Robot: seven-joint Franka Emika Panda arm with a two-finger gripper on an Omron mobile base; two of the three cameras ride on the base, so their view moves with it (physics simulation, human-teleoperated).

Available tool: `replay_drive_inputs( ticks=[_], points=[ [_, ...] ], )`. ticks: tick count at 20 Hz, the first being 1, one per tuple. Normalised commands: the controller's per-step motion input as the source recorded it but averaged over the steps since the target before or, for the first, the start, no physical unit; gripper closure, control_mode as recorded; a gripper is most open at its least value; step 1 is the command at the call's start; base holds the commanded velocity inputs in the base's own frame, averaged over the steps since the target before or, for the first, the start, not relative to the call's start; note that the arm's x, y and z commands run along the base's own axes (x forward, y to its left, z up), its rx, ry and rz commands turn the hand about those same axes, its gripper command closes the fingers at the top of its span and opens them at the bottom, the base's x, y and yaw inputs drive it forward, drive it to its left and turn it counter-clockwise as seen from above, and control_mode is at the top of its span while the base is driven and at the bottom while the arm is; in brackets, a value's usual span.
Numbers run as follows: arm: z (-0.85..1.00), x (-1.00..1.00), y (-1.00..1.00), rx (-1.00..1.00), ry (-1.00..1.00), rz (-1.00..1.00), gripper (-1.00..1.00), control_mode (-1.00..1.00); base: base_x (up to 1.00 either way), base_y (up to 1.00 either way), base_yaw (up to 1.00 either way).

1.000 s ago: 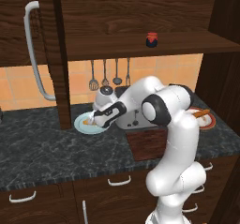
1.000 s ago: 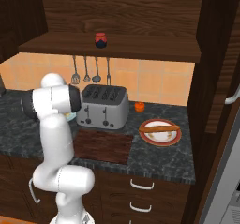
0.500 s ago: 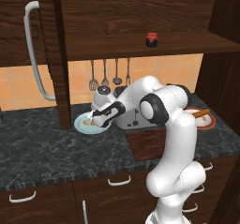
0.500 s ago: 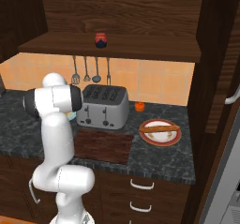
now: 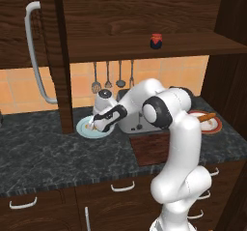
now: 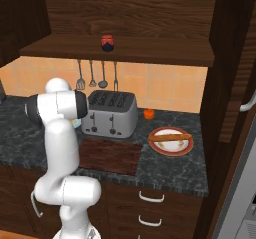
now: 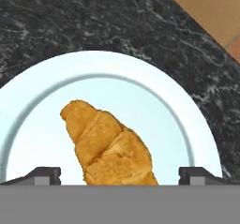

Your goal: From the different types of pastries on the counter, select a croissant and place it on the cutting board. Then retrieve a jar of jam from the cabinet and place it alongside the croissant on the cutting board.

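Right now the gripper [image 7: 120, 174] hangs wide open low over the croissant [image 7: 108, 145] on its pale blue plate [image 7: 197, 138], fingertips [image 7: 44, 175] astride it at the frame's bottom.

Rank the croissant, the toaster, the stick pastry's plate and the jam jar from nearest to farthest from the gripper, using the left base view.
1. croissant, on the pale blue plate right beneath the open gripper.
2. toaster, beside it, partly behind the arm.
3. jam jar up on the shelf, and the stick pastry's plate far right: too close to call.

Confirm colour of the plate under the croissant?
Pale blue-white plate with the golden croissant on it; clearest in the hand view.
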Motion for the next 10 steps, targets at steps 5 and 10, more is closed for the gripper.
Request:
replay_drive_inputs(
  ticks=[5,10],
  points=[
    [-0.53,0.0,0.02,0.0,0.01,0.0,-1.0,-1.0,0.0,0.0,0.0],
    [-0.6,0.0,0.06,0.0,0.0,0.0,-1.0,-1.0,0.0,0.0,0.0]
  ],
)
